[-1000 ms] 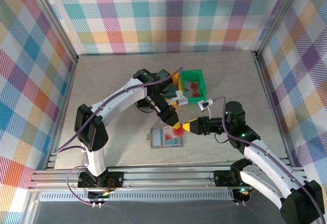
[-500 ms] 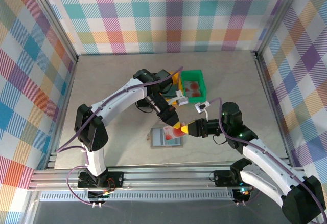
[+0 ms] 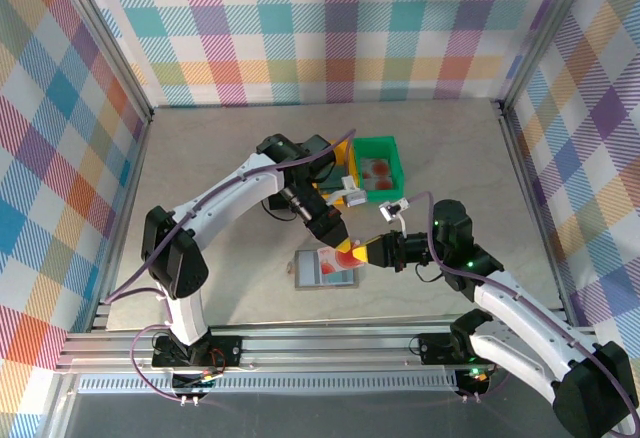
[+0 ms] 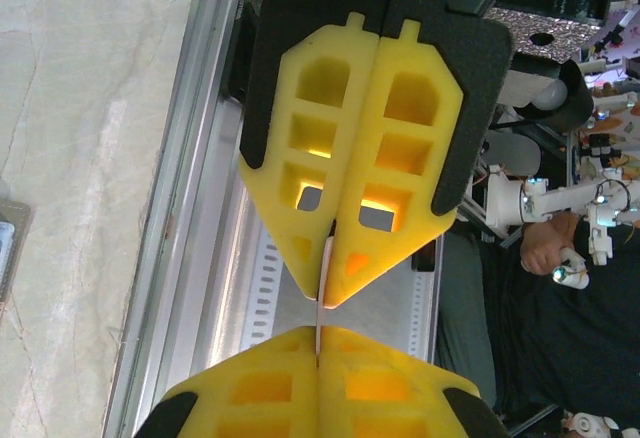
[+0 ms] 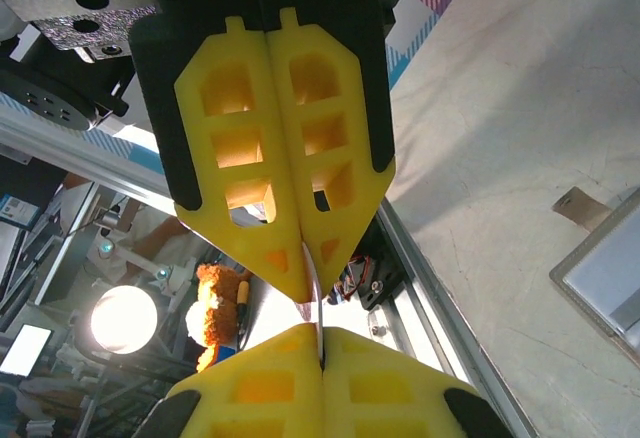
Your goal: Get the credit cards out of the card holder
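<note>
A thin reddish-pink credit card (image 3: pixel 351 255) hangs edge-on high above the grey card holder (image 3: pixel 325 269), which lies open on the table. My left gripper (image 3: pixel 343 247) is shut on one edge of the card and my right gripper (image 3: pixel 361 251) is shut on it close beside, tip to tip. In the left wrist view my left gripper (image 4: pixel 320 334) pinches the card (image 4: pixel 321 313) from below while the right gripper (image 4: pixel 326 291) pinches it from above. The right wrist view mirrors this: right gripper (image 5: pixel 322 334), card (image 5: pixel 318 313), left gripper (image 5: pixel 312 283), and a corner of the card holder (image 5: pixel 610 278).
A green tray (image 3: pixel 392 148) with a reddish card inside stands behind the grippers. A yellow tray (image 3: pixel 342 149) peeks out beside the left arm. The aluminium rail (image 3: pixel 320 343) runs along the near table edge.
My right gripper has moved left to the card and closed on it. The left gripper has kept its grip and hardly moved.
</note>
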Tool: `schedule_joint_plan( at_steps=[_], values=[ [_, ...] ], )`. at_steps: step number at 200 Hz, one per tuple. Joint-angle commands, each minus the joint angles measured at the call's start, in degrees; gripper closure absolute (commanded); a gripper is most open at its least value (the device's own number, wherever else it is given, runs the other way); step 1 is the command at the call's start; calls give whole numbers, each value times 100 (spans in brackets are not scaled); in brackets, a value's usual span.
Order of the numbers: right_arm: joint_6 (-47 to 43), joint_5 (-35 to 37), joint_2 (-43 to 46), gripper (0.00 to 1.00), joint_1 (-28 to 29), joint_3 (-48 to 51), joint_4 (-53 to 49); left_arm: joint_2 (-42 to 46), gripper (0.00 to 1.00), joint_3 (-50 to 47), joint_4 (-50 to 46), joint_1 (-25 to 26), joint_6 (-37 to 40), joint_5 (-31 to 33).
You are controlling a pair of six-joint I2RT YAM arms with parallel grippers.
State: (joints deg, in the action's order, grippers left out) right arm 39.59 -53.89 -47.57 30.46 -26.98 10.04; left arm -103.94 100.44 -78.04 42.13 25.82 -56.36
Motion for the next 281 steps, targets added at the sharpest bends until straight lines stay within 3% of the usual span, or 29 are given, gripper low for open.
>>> schedule_joint_plan(
  at_steps=[1, 61, 101, 118, 127, 140, 152, 173, 222, 240, 281],
  values=[
    [-119, -9, 72, 100, 59, 9, -48, 351, 97, 71, 39, -69, 151, -187],
    [-197, 432, 100, 100, 57, -100, -175, 1203, 73, 74, 684, -90, -449, 414],
    [-377, 666, -104, 100, -54, -394, -407, 2028, 65, -131, 1441, -164, -1064, 1391],
    [-495, 928, -112, 100, -344, -580, -714, 2655, 51, -590, 2056, -208, -1378, 1891],
    [-505, 1065, -170, 100, -544, -689, -819, 3033, 38, -903, 2454, -214, -1592, 2353],
    [-625, 1479, -420, 100, -848, -988, -1238, 3583, 35, -1463, 2923, -214, -1754, 2826],
    [-739, 1747, -798, 100, -1082, -1294, -1480, 4065, 13, -1953, 3318, -214, -2016, 3456],
    [-928, 2102, -1562, 100, -1337, -1879, -1892, 4772, 0, -2736, 3801, -219, -2365, 4237],
    [-1571, 3382, -3321, 100, -1533, -3457, -3036, 5675, 0, -3745, 4070, -215, -2698, 5563],
    [-1665, 3481, -3767, 100, -1584, -3843, -3093, 5776, 0, -3863, 4150, -227, -2729, 5877],
    [-1882, 3913, -4757, 100, -1672, -4689, -3561, 5493, 0, -3866, 4253, -218, -2736, 5973]
  ],
)
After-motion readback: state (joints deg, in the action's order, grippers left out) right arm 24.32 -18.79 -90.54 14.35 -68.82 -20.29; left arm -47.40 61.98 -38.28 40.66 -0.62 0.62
